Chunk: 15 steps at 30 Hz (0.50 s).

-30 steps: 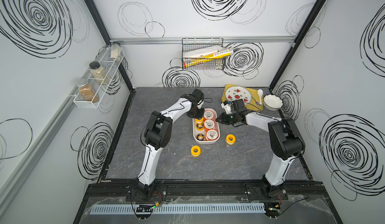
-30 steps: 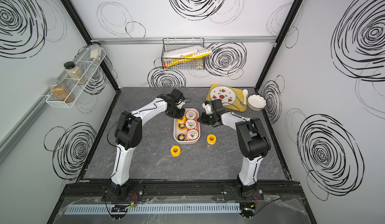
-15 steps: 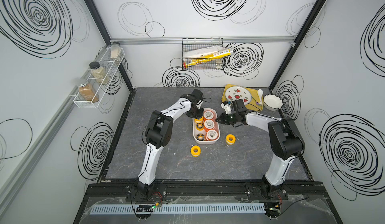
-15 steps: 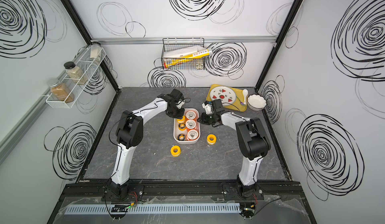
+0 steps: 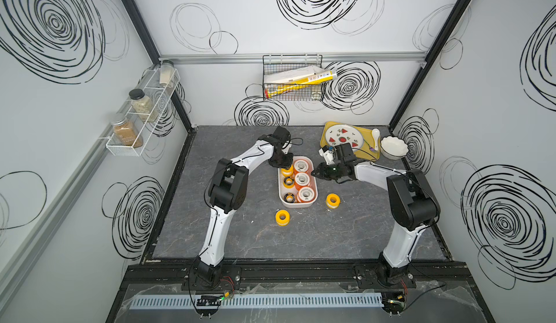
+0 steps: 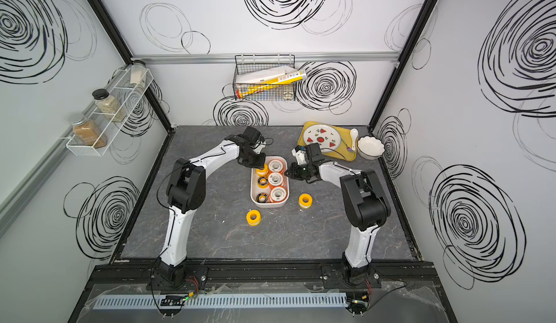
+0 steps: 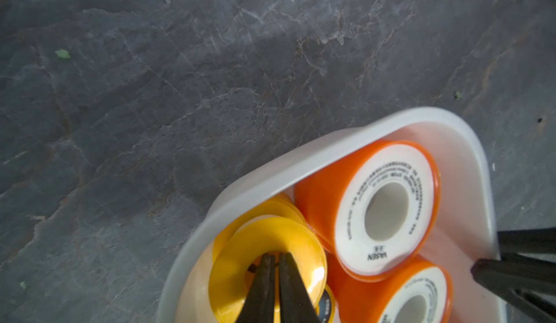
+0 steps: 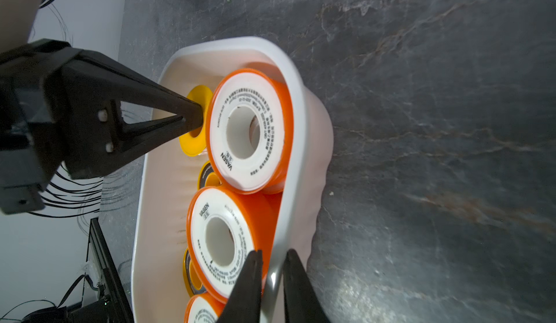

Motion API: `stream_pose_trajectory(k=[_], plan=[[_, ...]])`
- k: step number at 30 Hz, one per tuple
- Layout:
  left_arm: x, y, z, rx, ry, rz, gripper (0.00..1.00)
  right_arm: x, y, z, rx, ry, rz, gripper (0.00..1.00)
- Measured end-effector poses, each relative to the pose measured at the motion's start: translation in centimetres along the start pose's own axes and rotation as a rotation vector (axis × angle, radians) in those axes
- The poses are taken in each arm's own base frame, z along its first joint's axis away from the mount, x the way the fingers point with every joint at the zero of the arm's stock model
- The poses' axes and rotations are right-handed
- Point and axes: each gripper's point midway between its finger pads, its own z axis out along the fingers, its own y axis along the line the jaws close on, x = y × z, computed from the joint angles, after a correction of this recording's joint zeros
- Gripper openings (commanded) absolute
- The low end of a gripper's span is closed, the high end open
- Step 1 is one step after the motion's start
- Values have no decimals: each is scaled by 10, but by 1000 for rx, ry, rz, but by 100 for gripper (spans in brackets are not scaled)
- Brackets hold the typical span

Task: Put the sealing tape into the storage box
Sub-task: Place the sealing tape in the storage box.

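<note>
On the table [image 5: 361, 231], a loose yellow spool [image 5: 282, 217] of sealing tape lies at 7 o'clock of the storage box [image 5: 298, 206], and a second loose spool [image 5: 333, 200] lies at 4 o'clock. Orange spools [image 5: 301, 179] sit inside the box. The right fingers [image 8: 249, 282] straddle its rim at 2 o'clock. The left fingers [image 7: 261, 282], pressed together, poke into the centre of the corner spool [image 7: 234, 264] at 11 o'clock.

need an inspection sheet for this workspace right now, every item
Surface: dark stone-look tabletop, few small specks.
Job's things: storage box holds orange spools, black-faced spools, a boxed yellow spool; front yellow spool and right-side yellow spool lie outside.
Clutter: yellow tray with watermelon plate, spoon; white scalloped bowl beside it.
Grippers: left gripper shut, tips in boxed spool's hole; right gripper part open astride box rim.
Cables: black cable loops at left wrist.
Surroundings: wire basket on back wall, jar rack on side wall.
</note>
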Motion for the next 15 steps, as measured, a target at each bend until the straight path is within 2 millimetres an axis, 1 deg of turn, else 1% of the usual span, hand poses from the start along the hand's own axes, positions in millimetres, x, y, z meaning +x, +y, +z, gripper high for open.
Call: stream_pose_trajectory(k=[2, 5, 10, 13, 15], plan=[[-1, 0, 0, 10, -4, -2, 14, 0, 0, 0, 1, 1, 1, 21], [-2, 0, 0, 11, -5, -3, 18, 1, -1, 0, 7, 3, 4, 22], [1, 1, -2, 7, -2, -2, 28, 1, -2, -6, 43, -2, -2, 24], [-1, -1, -13, 3, -19, 4, 34, -4, 0, -19, 82, -30, -15, 25], [-6, -4, -29, -4, -51, 13, 37, -11, 4, -30, 109, -65, -37, 26]])
